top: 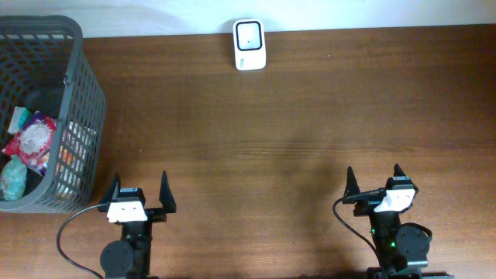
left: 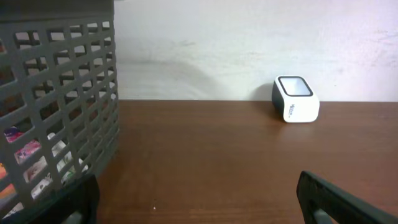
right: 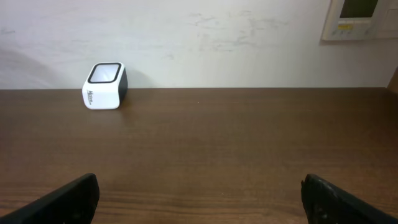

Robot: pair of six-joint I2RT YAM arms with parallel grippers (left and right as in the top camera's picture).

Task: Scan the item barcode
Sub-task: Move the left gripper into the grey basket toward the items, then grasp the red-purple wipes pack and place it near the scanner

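Seen from overhead, the brown wooden table (top: 271,132) is bare across its middle. The white scanner (top: 249,45) stands at 12 o'clock, at the far edge of the table by the pale wall (top: 349,12), its dark-framed window facing up. A grey mesh basket (top: 87,93) sits at 10 o'clock, in the far left corner. It holds several packets (top: 29,143): a red and white one in the middle, a teal one toward the near side and a white and green one toward the far side. Which of them bears a barcode cannot be told.

The left gripper (top: 140,186) is at 7 o'clock, near the front edge, just to the right of the basket's near corner and not touching it. Its jaws stand wide apart with nothing between them. A black cable (top: 71,232) loops out from it to the left. The right gripper (top: 373,174) is at 5 o'clock, also wide apart and holding nothing, well apart from the scanner.

From the left wrist camera the basket fills the 9 o'clock side and the scanner lies at 1 o'clock, beyond bare wood. From the right wrist camera the scanner is at 10 o'clock against the wall, and a pale wall panel (right: 359,18) shows at 1 o'clock
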